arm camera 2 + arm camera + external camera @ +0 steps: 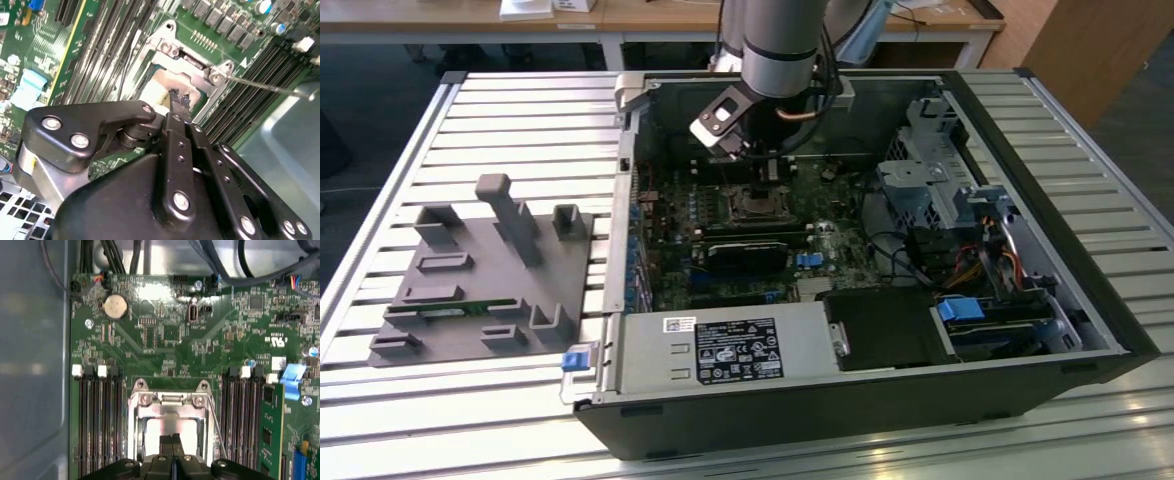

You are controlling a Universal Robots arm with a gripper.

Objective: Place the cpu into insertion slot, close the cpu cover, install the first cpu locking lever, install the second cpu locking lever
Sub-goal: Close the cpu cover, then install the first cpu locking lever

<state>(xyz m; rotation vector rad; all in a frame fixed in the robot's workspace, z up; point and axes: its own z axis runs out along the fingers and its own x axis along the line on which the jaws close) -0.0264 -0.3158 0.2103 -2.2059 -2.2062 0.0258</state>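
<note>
Cpu (152, 435): judged light, rigid, fragile; hold by opposite edges. Lies within cpu cover (150, 412). Gripper (172, 439) above cover, jaws pressed together, empty.

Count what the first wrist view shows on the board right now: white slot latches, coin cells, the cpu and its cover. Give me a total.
white slot latches: 4
coin cell: 1
cpu: 1
cpu cover: 1
Total: 7
</note>
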